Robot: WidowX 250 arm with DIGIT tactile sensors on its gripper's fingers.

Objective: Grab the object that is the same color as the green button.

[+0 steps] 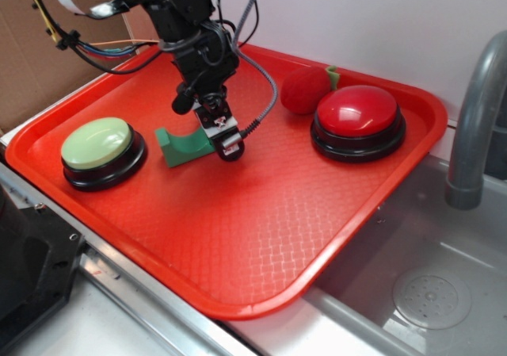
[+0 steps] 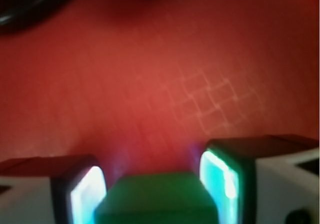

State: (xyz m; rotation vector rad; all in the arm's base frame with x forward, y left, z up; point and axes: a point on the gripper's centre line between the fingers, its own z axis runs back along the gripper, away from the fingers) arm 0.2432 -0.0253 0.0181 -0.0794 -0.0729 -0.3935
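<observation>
Gripper [image 1: 224, 136] fingers [image 2: 85, 194], I'm seeing, are sitting down on the red textured plastic tray [image 1: 238, 237], closing around the small matte green arch block [image 2: 157, 199].

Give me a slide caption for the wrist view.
End effector fingers straddle the green block on the red tray.

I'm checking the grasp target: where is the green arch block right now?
In the exterior view the green arch block sits on the red tray, just right of the green button, with the end effector at its right end.
</observation>
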